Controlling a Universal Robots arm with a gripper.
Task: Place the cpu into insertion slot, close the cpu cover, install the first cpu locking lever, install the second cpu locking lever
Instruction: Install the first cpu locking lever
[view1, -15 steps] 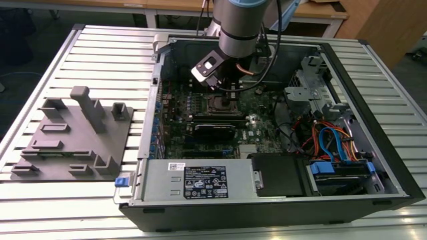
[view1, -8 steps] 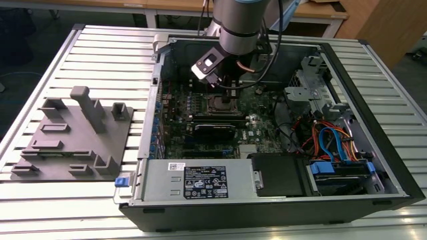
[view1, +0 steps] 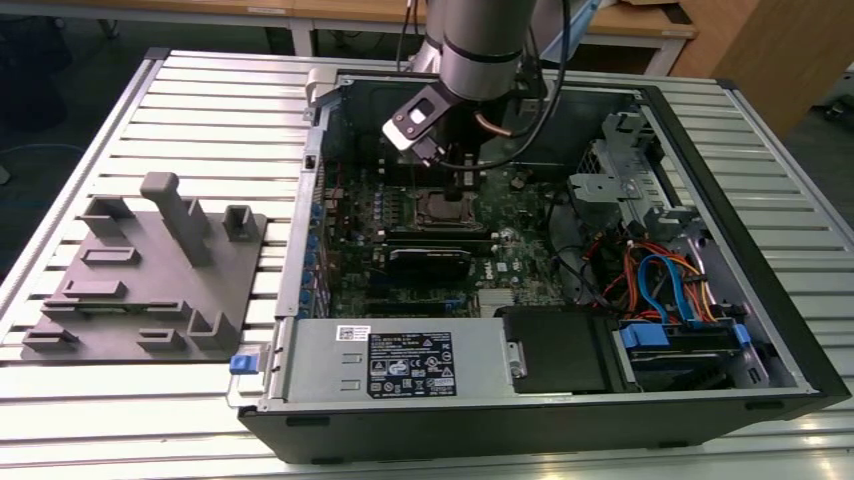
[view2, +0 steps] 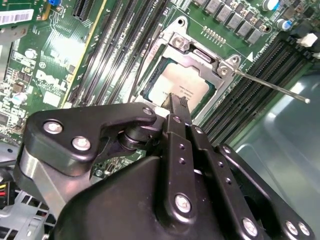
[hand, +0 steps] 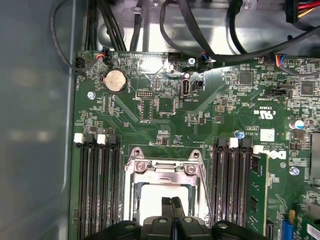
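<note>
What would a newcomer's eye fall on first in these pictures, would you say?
The open computer case on the slatted table, with the robot arm reaching into it. In both wrist views the shut gripper hangs over the chip, framed by its metal cover; a thin lever juts out beside it.

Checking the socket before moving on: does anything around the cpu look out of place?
One thin locking lever juts from the cpu cover corner across the memory slots, not latched down. The cpu sits flat.
</note>
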